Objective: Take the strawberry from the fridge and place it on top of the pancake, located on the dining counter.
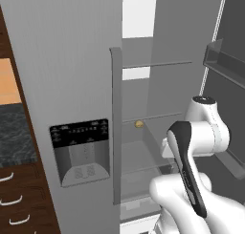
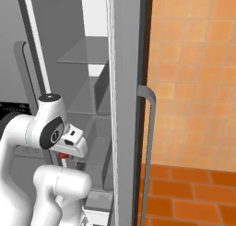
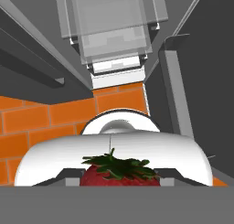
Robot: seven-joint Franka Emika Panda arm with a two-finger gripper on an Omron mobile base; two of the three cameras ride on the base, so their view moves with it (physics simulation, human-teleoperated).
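Small dark-red strawberry with green leafy cap [image 3: 119, 175] sits clamped in the hand [image 2: 64, 155], just outside the open tall light-grey two-door fridge [image 1: 72, 85]. Step in hand, as judged: withdraw and carry to the counter. Keep grip steady; back away from the fridge, clear of the glass shelves. Obstacles: open right door with long vertical handle [image 2: 148, 142]; closed dispenser door [image 1: 81, 152]. Small yellowish-tan lump [image 1: 139, 124] on a shelf, well apart.
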